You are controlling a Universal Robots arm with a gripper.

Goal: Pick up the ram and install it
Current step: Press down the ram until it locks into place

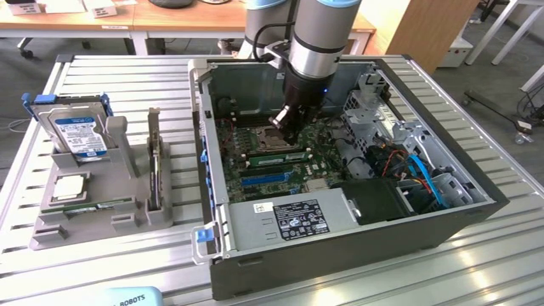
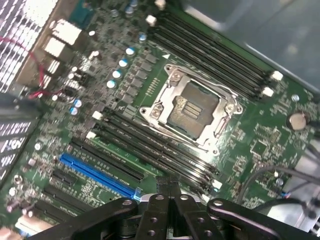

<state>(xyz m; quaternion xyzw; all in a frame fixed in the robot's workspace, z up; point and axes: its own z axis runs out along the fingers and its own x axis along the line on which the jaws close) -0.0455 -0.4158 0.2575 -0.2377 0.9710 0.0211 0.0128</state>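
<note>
Seating ram in the slot
Gripper (image 1: 292, 129) fingers pinched shut over the ram (image 1: 274, 153) beside the CPU socket (image 2: 192, 107); you should press straight down, evenly, no tilt.

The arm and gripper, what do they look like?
The arm is a thick silver-grey tube with a black wrist section, and a black cable loops beside it. The gripper is black, and the wrist view shows its two flat fingers on linkage bars with round pins.

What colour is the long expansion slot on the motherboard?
Blue; the slot shows best in the wrist view.
</note>
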